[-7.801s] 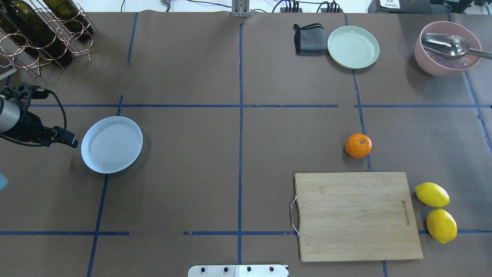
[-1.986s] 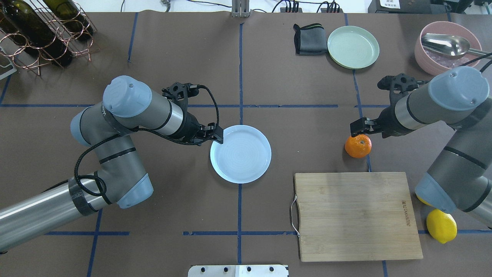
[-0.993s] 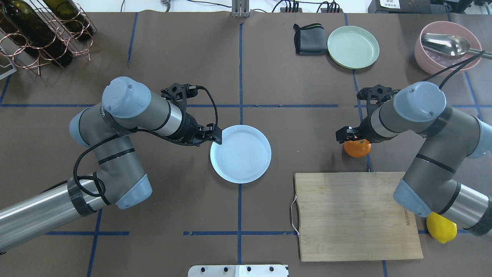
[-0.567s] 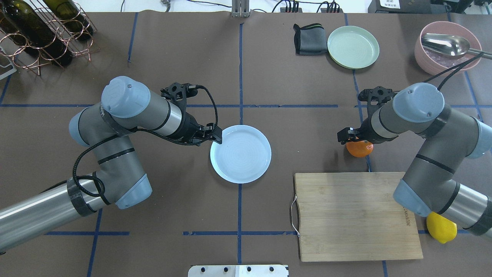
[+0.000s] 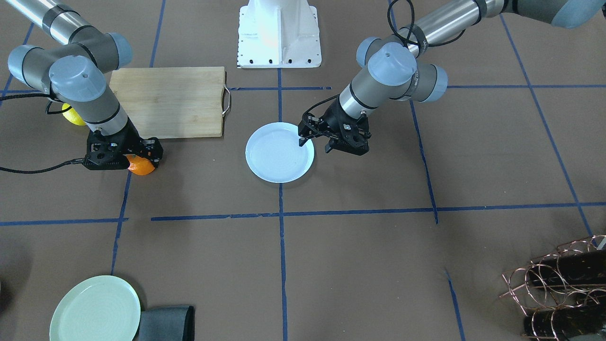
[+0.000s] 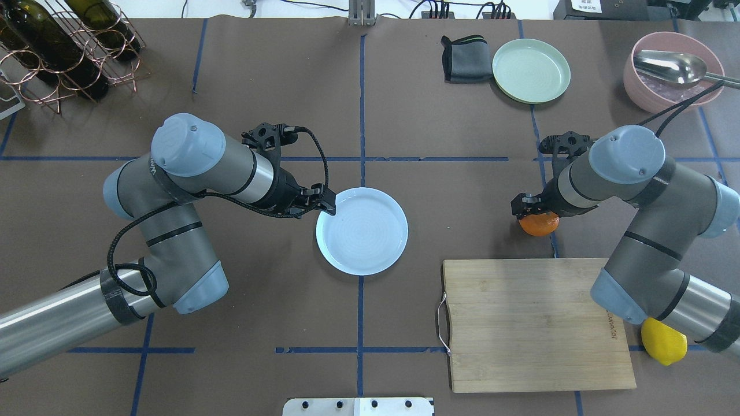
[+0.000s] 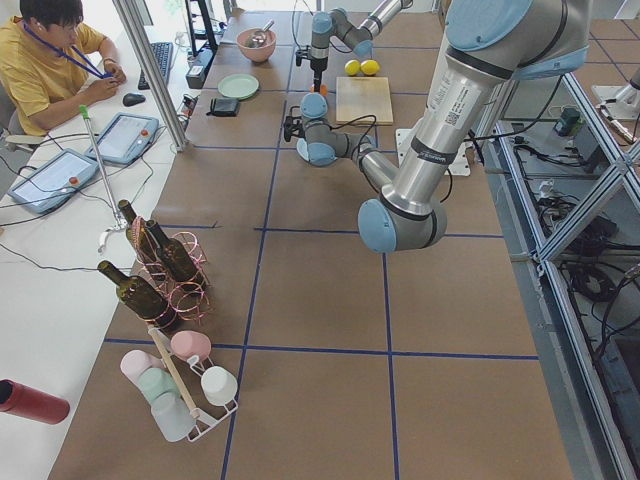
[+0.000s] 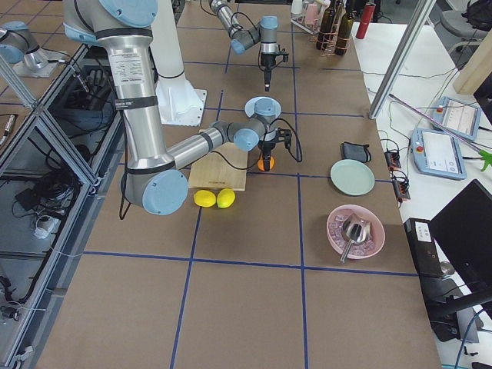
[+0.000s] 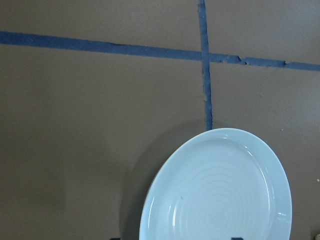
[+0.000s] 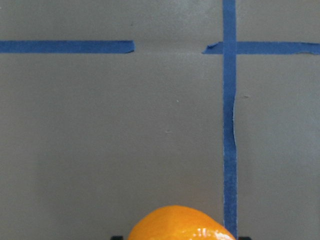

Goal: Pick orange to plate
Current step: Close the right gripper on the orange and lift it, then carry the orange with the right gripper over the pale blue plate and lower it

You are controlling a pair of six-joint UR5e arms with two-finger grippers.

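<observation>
The orange (image 6: 541,226) rests on the brown table just beyond the cutting board, on a blue tape line. My right gripper (image 6: 533,212) is lowered over it and open, one finger on either side; the right wrist view shows the orange (image 10: 180,225) between the two fingertips. In the front view the orange (image 5: 141,167) peeks out under that gripper (image 5: 136,158). The pale bluish-white plate (image 6: 361,231) lies at the table's middle, with nothing on it. My left gripper (image 6: 326,203) is open at its left rim, the fingers straddling the edge (image 5: 313,142).
A wooden cutting board (image 6: 532,323) lies near the orange, with a lemon (image 6: 663,341) at its right. At the back right are a pale green plate (image 6: 531,70), a grey cloth (image 6: 462,58) and a pink bowl (image 6: 670,86) with a metal scoop. A wine rack (image 6: 63,46) stands back left.
The plate went from the far left to the table's middle with my left gripper. Over the last two seconds my right gripper came down over the orange; the left arm stayed still.
</observation>
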